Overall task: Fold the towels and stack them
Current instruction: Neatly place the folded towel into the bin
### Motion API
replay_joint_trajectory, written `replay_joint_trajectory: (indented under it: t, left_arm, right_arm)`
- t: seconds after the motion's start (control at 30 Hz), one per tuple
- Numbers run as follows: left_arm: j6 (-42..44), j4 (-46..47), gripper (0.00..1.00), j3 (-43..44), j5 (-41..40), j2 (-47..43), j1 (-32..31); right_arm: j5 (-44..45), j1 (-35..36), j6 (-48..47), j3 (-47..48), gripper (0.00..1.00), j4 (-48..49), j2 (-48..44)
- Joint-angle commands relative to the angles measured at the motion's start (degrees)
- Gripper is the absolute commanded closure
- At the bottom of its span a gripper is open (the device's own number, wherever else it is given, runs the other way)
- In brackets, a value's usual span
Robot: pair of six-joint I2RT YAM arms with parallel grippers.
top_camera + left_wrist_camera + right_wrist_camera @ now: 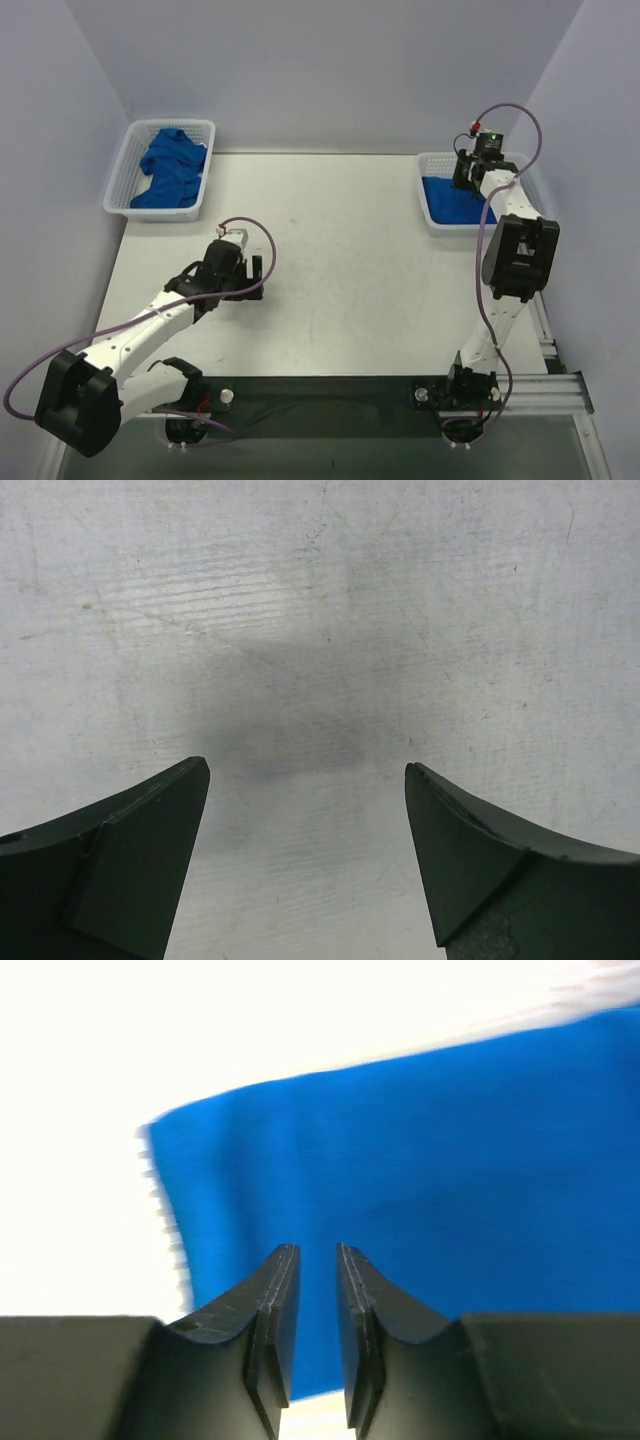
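Note:
Crumpled blue towels lie in a white basket at the back left. A flat folded blue towel lies in a second white basket at the back right; it covers about half of the right wrist view. My right gripper hovers just above that towel, its jaws a narrow gap apart with nothing between them. My left gripper is wide open and empty over bare table, left of centre.
The white tabletop lies between the two baskets. Pale walls close in the back and both sides. A dark strip with the arm bases runs along the near edge.

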Motion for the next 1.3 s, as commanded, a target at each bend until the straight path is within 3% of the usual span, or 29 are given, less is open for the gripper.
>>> replay_joint_trajectory:
  t: [0.0, 0.37, 0.73, 0.8, 0.87, 0.93, 0.97, 1.07, 1.27]
  left_arm:
    - [-1.2, -1.1, 0.10, 2.5, -0.3, -3.2, 0.0]
    - [-2.1, -4.7, 0.09, 0.7, -1.5, -9.8, 0.1]
    - [-2.5, -4.1, 0.10, 2.1, -1.4, -9.9, 0.1]
    - [-2.5, -3.8, 0.09, 4.0, -1.5, -9.6, 0.1]
    - [-2.2, -3.6, 0.09, 7.3, -1.9, -8.0, 0.3]
    - [-1.9, -3.6, 0.09, 10.6, -2.0, -6.0, 1.1]
    - [-1.8, -3.6, 0.09, 12.2, -1.9, -3.5, 2.5]
    - [-2.2, -4.6, 0.08, 21.1, -1.1, 2.7, 7.4]
    - [-2.7, -6.0, 0.07, 37.1, -3.6, 14.9, 18.2]
  right_arm:
    - [-7.0, 2.2, 3.9, -0.2, 0.78, -1.0, 1.5]
    - [-16.1, 3.7, 11.1, 2.7, 0.85, -0.9, 7.7]
    - [-22.5, 1.8, 13.7, 0.7, 0.80, 0.8, 1.0]
    - [-22.3, 1.4, 13.7, 0.0, 0.73, 0.4, -2.7]
    - [-21.4, 1.0, 13.7, -0.8, 0.53, -1.6, -7.1]
    - [-19.4, 1.0, 13.6, -2.3, 0.44, -2.7, -10.5]
    - [-19.4, 1.1, 13.4, -3.0, 0.34, -3.8, -13.6]
    - [-18.3, 1.0, 13.0, -4.4, 0.18, -8.7, -19.6]
    - [-12.9, 2.9, 10.7, -13.5, 0.09, -13.5, -34.8]
